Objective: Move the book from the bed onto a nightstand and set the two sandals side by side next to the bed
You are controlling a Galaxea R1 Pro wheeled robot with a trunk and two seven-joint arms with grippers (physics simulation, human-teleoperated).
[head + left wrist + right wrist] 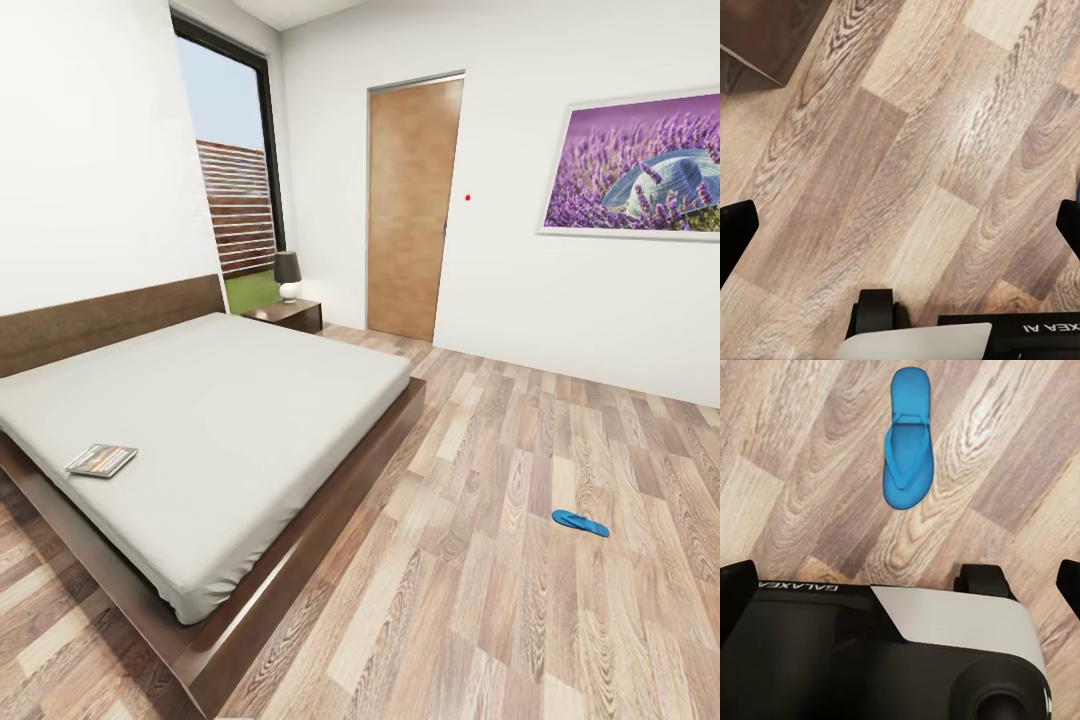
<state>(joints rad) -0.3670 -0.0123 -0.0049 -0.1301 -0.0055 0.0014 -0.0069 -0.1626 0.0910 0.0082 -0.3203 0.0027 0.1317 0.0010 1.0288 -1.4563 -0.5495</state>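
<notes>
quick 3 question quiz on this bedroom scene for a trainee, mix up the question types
1. True or false: the book lies on the bed's mattress, near its edge.
2. Multiple choice: the lamp stands on A) the floor B) the nightstand C) the bed.
3. Fill in: in the head view, one blue sandal lies on the ____, apart from the bed.

Key
1. True.
2. B, beside the window.
3. Floor. The right wrist view also shows a blue sandal flat on the planks, strap side up.
</notes>
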